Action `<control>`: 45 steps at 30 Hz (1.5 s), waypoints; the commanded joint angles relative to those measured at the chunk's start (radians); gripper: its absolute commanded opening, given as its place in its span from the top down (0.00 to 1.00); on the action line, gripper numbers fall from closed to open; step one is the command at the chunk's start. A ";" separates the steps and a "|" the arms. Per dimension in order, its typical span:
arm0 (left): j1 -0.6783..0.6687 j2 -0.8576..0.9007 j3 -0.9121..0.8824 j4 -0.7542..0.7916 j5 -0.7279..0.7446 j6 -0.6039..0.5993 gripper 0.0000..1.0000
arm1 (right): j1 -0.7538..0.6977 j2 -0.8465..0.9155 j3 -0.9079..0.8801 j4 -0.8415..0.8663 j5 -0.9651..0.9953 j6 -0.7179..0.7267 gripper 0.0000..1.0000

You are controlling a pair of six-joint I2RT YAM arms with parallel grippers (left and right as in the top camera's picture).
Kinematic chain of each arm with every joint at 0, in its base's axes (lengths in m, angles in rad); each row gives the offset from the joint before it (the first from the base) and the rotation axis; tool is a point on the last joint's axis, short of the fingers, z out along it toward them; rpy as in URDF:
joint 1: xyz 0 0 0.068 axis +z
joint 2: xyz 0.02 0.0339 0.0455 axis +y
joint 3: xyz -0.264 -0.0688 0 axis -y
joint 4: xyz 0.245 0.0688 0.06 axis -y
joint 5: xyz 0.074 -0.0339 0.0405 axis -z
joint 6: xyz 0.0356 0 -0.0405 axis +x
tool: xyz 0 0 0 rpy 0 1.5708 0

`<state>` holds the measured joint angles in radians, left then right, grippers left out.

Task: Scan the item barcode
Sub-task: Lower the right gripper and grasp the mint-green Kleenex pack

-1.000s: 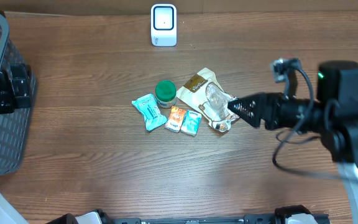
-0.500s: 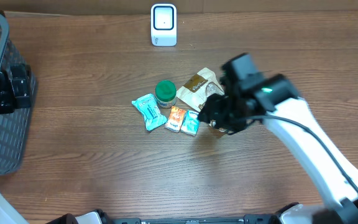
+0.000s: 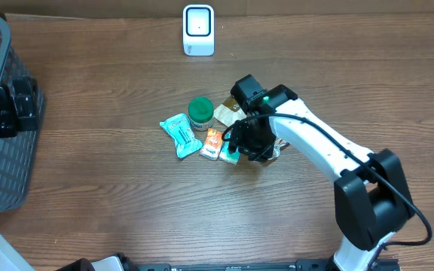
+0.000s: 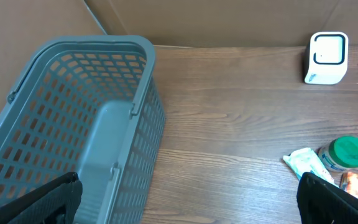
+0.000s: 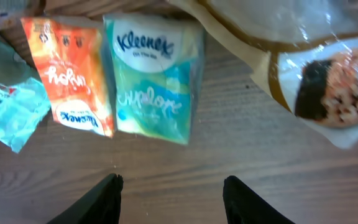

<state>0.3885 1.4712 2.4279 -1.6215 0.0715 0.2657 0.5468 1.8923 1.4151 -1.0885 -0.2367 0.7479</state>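
Wood-grain bench, midway through a checkout trial. Far to the left of the green-lidded jar stands a grey basket, and the left gripper hangs beside it, jaws spread wide and empty. Just left of the jar lies a crumpled teal pack. Well behind the jar, by the bench's far edge, the white scanner waits.

In front of the jar and slightly to its right, an orange pack and a Kleenex pack lie side by side and touching. The Kleenex pack looks like the item to be scanned. The right gripper hovers directly over it, closing, fingers apart with nothing between them. To the right of the jar a brown snack pouch sprawls, one edge overlapping the pack's corner.

The tissue pack should be light, soft and easily squashed, and its film wrap is probably slick. The safest hold appears to be across its two long sides, pinched gently. No barcode shows on the upper face, so it is probably underneath.

A second earlier the right arm reached in from far to the right of the jar, with its gripper at the pouch's outer edge. It has since swung across the pouch to the tissue packs. The goods themselves appear unmoved.
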 commanded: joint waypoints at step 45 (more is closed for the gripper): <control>0.004 0.001 0.002 0.001 0.007 0.015 0.00 | -0.323 -0.293 -0.256 0.294 -1.074 -0.583 0.96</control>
<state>0.3885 1.4712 2.4279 -1.6238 0.0719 0.2657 0.2481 1.6245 1.1385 -0.8112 -0.9810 0.2684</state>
